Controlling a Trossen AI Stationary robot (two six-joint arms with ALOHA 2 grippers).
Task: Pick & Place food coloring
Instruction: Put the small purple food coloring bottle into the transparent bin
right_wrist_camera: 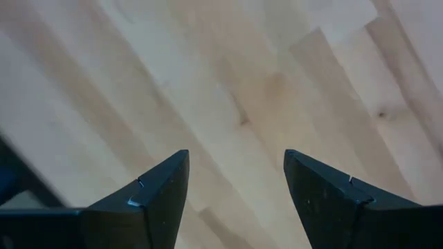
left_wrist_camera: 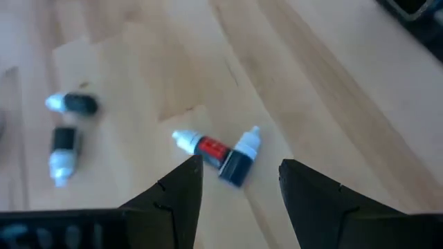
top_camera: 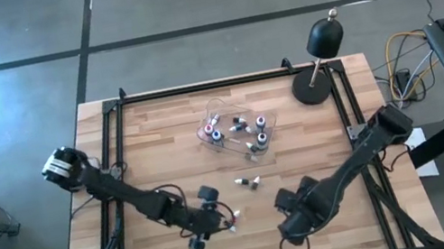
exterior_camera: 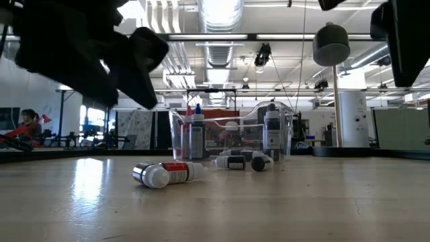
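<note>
Two small food coloring bottles lie side by side on the wood, one red-labelled (left_wrist_camera: 206, 146) and one dark with a white cap (left_wrist_camera: 239, 158); the low view shows them as one pair (exterior_camera: 166, 174). My left gripper (left_wrist_camera: 240, 163) (top_camera: 208, 217) hangs open above them, a finger on either side, touching nothing. Two more bottles (left_wrist_camera: 72, 104) (left_wrist_camera: 63, 149) lie on their sides farther off (top_camera: 247, 181). Several others stand or lie in the clear tray (top_camera: 237, 129) (exterior_camera: 232, 133). My right gripper (right_wrist_camera: 235, 158) (top_camera: 294, 220) is open over bare wood near the table's near edge.
A black lamp base with a dome shade (top_camera: 318, 62) stands at the far right corner. Black frame rails (top_camera: 109, 135) run along the table's sides. Bare wood lies between the two grippers and left of the tray.
</note>
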